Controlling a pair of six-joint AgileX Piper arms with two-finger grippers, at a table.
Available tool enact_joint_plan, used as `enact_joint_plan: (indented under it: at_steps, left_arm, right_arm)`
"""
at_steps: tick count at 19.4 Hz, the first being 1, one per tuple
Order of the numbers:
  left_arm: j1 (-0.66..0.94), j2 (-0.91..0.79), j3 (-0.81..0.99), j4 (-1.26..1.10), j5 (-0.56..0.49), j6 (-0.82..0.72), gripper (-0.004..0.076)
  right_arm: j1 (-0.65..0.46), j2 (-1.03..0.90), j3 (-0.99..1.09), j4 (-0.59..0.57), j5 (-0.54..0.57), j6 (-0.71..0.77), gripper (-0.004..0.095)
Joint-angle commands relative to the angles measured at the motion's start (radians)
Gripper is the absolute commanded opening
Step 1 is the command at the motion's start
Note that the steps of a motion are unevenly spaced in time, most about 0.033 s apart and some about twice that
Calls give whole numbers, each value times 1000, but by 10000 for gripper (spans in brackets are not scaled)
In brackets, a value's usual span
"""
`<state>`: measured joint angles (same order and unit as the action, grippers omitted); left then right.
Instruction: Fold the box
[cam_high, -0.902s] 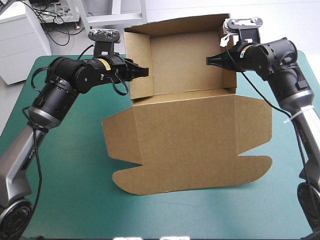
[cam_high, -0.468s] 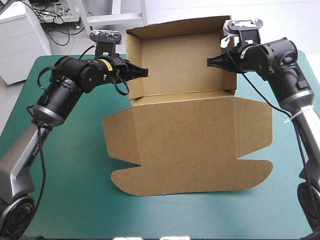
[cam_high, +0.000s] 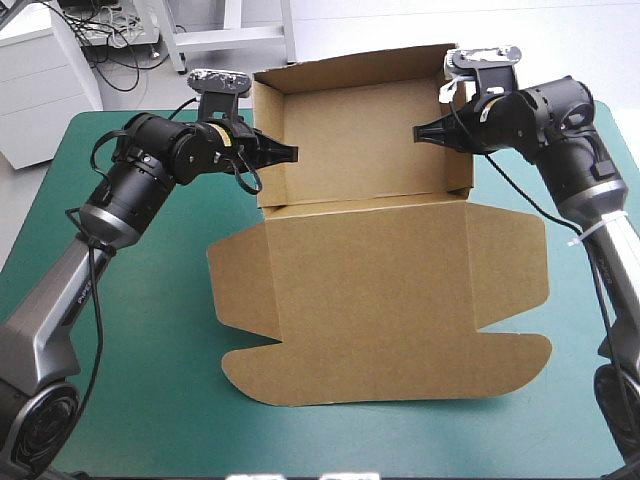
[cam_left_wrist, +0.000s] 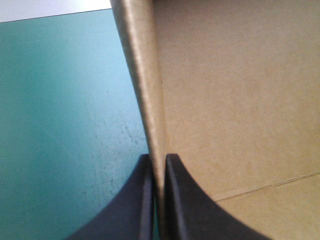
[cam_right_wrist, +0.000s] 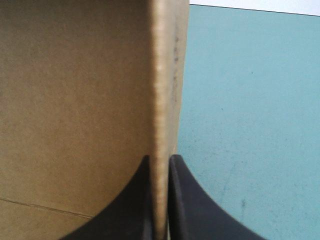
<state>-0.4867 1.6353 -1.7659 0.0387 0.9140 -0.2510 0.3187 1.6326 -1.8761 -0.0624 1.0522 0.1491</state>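
Brown box (cam_high: 380, 300) is held up at frame centre, walls raised in its upper part; one side wall is pinched by left gripper (cam_high: 291, 153), the other by right gripper (cam_high: 417, 132).

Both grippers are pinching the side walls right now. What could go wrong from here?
1. The left gripper and right gripper pinch only the edges of the left wall and right wall; the board may slip out or crease.
2. Uneven pulls could twist the box.
3. The lid hangs free above the teal-green cover, so it may drag.
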Motion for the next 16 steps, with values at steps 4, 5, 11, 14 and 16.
enact_joint_plan:
  at_steps: [4,5,11,14,16]
  left_arm:
    - [-6,-34,-30,0,-59,6,260]
    - [-6,-34,-30,0,-59,-10,308]
    - [-6,-34,-30,11,-71,-53,292]
    - [-6,-34,-30,15,-94,-55,38]
    - [-6,-32,-30,15,-129,-55,-26]
  right_arm:
    - [5,-47,-34,62,-76,-24,-13]
    - [5,-47,-34,62,-83,-19,-14]
    - [5,-47,-34,56,-97,0,-14]
    - [5,-44,-34,45,-90,-1,-16]
    - [5,-27,-34,41,-55,-4,-16]
